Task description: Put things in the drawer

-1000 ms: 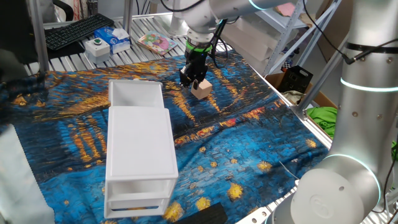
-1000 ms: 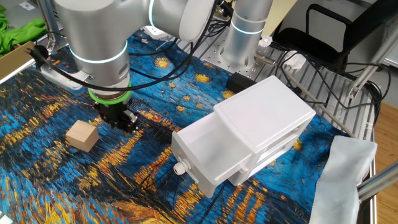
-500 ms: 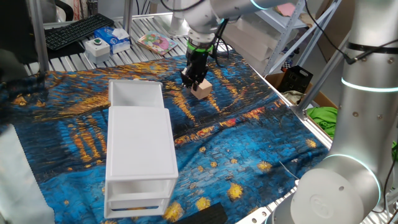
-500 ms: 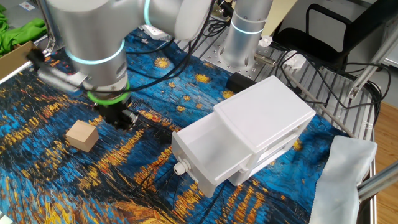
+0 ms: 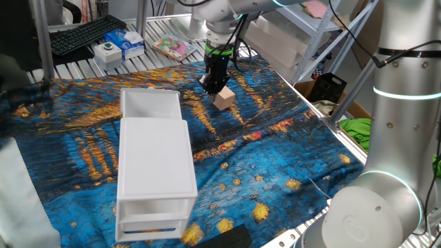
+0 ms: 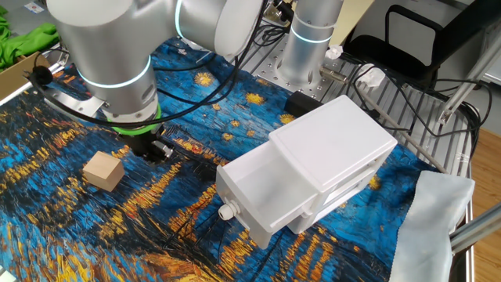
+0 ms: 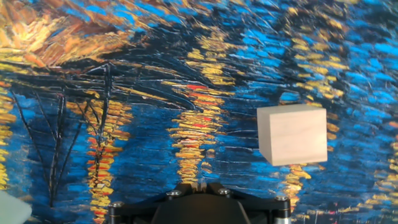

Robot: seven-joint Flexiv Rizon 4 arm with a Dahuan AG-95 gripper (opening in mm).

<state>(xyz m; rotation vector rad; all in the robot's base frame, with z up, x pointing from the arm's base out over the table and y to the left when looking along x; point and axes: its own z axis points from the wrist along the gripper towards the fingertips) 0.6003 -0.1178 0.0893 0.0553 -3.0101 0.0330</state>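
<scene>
The light-tan wooden cube point(image 5: 222, 100) rests on the blue painted cloth, apart from the cabinet. My gripper point(image 5: 211, 86) hangs just beside the cube, shut with nothing between its fingers. From the other fixed view the gripper point(image 6: 153, 149) stands to the right of the cube point(image 6: 103, 171), not touching it. In the hand view the cube point(image 7: 292, 134) lies off to the right of the closed fingertips point(image 7: 194, 185). The drawer point(image 5: 150, 105), the top tray of the white cabinet point(image 5: 155, 162), is pulled out and empty point(image 6: 262, 186).
A keyboard point(image 5: 86, 33), a small blue-and-white box point(image 5: 122, 43) and a colourful book point(image 5: 172, 47) lie behind the cloth. A white cloth point(image 6: 432, 219) sits by the cabinet. The arm's base point(image 5: 372, 213) stands at the table's near right corner.
The jaws have closed fully on nothing, next to the cube. The hand has stayed in place. The cube and the drawer have not moved.
</scene>
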